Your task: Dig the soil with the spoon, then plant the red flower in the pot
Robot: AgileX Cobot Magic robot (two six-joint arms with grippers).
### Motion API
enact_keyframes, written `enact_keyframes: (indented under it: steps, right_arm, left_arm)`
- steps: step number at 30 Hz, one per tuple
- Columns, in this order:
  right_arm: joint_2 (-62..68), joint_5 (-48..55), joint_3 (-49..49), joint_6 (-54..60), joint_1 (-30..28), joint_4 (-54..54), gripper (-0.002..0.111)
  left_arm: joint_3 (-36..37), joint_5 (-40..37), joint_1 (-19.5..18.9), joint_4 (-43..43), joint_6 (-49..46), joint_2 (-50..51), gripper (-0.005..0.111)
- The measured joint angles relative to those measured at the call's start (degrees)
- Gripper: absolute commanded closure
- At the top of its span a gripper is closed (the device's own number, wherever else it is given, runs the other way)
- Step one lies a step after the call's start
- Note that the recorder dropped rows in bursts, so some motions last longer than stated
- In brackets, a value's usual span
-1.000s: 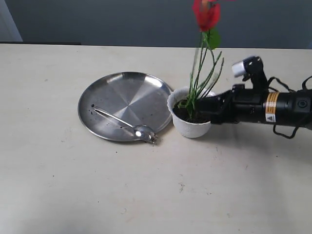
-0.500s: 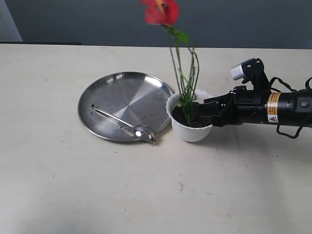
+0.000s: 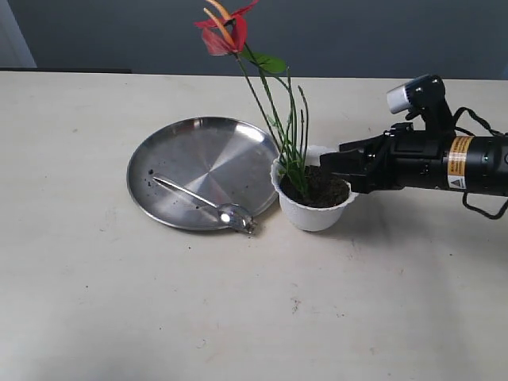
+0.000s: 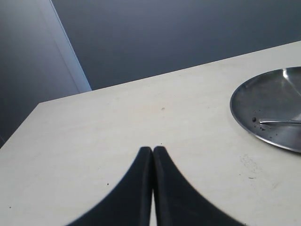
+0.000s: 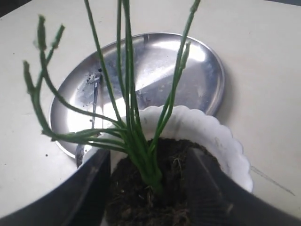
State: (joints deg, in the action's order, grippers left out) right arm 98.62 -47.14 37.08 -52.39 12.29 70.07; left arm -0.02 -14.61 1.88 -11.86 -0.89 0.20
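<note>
The red flower [image 3: 225, 32] stands in the white pot [image 3: 311, 214], stems [image 3: 287, 139] leaning left, their base [image 5: 153, 176] set in the dark soil [image 3: 324, 189] [image 5: 178, 155]. My right gripper [image 3: 341, 168] [image 5: 149, 162] is open at the pot's right rim, its fingers [image 5: 91, 174] to the right of the stem base without touching it. The spoon [image 3: 202, 203] [image 5: 94, 94] lies on the steel plate [image 3: 202, 171], bowl at the plate's front edge. In the left wrist view my left gripper [image 4: 153, 151] is shut and empty above the table; it is out of the exterior view.
The steel plate [image 4: 270, 106] [image 5: 155, 66] sits just left of the pot, touching or nearly touching it, with a few soil crumbs [image 3: 148, 175] on it. The table's far edge [image 3: 159, 74] meets a dark wall. My right arm [image 3: 444, 163] stretches in from the right.
My right gripper has let go of the stems. The flower has swung from upright to leaning left and stands by itself in the soil.
</note>
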Motion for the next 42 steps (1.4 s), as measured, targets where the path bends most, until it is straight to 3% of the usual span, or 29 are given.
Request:
enact_keyframes:
  steps: [5, 11, 18, 25, 33, 42]
  right_arm:
    - [-5.7, 1.2, -4.4, -0.1, 0.0, -1.3, 0.065]
    - [-20.4, -1.9, -12.7, -0.3, 0.0, -5.2, 0.109]
    - [-42.7, -6.9, -22.2, -1.7, 0.0, -9.8, 0.108]
    - [-57.1, -14.0, -23.9, -17.9, 0.0, -8.5, 0.108]
    - [-63.6, -22.1, -23.9, -35.6, 0.0, -2.4, 0.108]
    - [-63.8, -22.7, -23.9, -38.2, 0.0, 3.9, 0.108]
  left_arm:
    - [0.0, 0.0, 0.0, 0.0, 0.0, 0.0, 0.106]
    - [0.0, 0.0, 0.0, 0.0, 0.0, 0.0, 0.106]
    - [0.0, 0.0, 0.0, 0.0, 0.0, 0.0, 0.106]
    - [0.0, 0.0, 0.0, 0.0, 0.0, 0.0, 0.106]
    - [0.0, 0.0, 0.0, 0.0, 0.0, 0.0, 0.106]
    - [0.0, 0.0, 0.0, 0.0, 0.0, 0.0, 0.106]
